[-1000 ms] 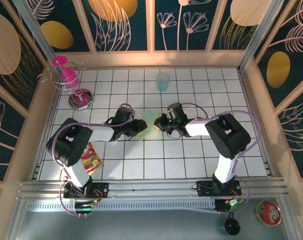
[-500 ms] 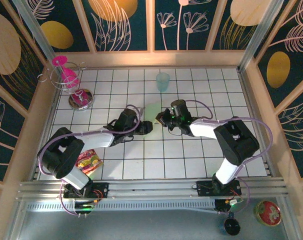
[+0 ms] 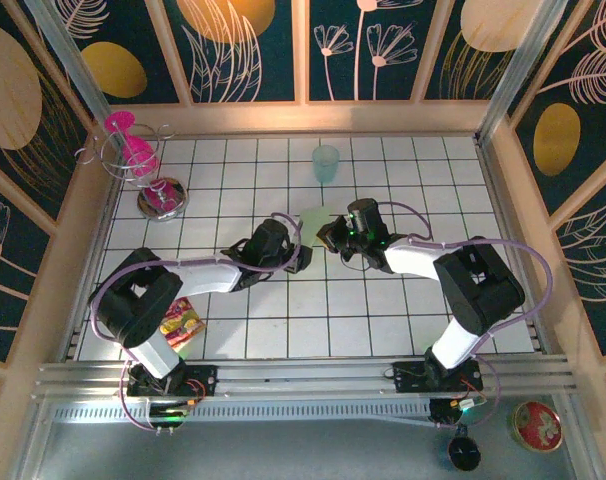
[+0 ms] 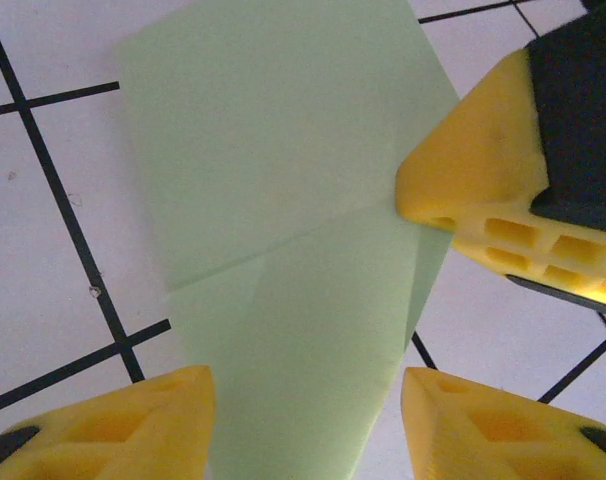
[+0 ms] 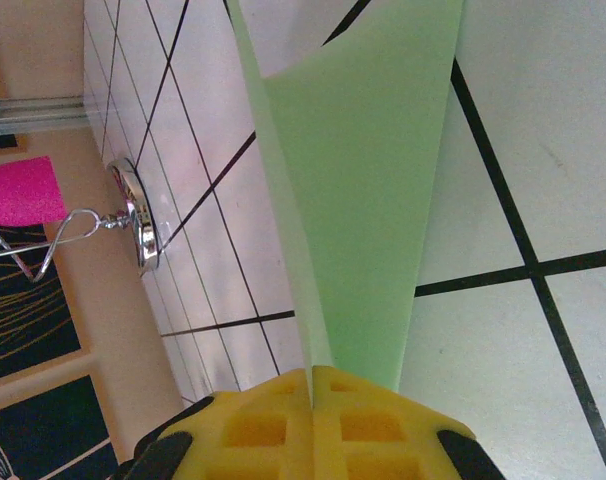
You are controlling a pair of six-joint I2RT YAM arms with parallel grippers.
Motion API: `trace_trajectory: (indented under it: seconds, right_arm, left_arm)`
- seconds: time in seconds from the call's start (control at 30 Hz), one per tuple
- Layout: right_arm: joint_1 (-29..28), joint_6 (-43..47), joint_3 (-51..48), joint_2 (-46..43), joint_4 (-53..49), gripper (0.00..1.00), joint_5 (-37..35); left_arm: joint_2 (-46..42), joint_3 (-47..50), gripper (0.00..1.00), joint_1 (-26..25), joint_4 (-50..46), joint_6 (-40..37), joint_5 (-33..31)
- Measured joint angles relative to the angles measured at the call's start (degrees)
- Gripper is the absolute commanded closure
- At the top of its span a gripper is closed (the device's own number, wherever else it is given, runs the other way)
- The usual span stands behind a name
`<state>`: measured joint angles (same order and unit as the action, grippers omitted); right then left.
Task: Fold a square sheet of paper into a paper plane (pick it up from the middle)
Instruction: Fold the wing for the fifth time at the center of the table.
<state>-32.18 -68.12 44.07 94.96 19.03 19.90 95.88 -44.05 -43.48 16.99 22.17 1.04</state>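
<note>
The left fingers (image 4: 133,425) stand about half open with nothing gripped. The green sheet (image 4: 283,200) runs between them, touching neither pad as far as the wrist view tells. It lies partly folded, one layer over another along a slanted edge. Its side edge, by the crease, is pinched in the right fingers (image 5: 313,405), which are fully shut on it.

The sheet looks thin, light and limp (it will likely buckle if pushed edge-on, and slide on the tiles). A pinch near the middle, close to the crease, should carry it best, because a hold at a corner lets the rest droop.

The bench (image 3: 383,320) is white tile with a black grid. Beyond the right fingers stands a teal cup (image 3: 326,163), and well to the left of the left fingers are a pink glass (image 3: 133,150) and a snack packet (image 3: 183,322). Dark floral panels wall the space.
</note>
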Motion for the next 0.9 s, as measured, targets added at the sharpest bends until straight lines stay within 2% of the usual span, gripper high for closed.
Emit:
trace_trajectory:
  seconds: [0.23,0.53,0.9]
  right_arm:
    - [0.00,-0.50,0.00,0.00,0.02,1.00,1.29]
    - [0.09,-1.53,-0.87,0.24,0.15,1.00,2.56]
    - [0.33,-1.49,-1.11,0.46,0.07,1.00,2.71]
  left_arm:
    - [3.39,-1.05,0.52,-2.21,0.87,-3.96,-3.93]
    - [6.67,-1.73,0.63,-3.41,2.19,-7.52,-6.12]
    - [6.64,-1.25,0.63,-3.41,4.42,-8.44,-6.03]
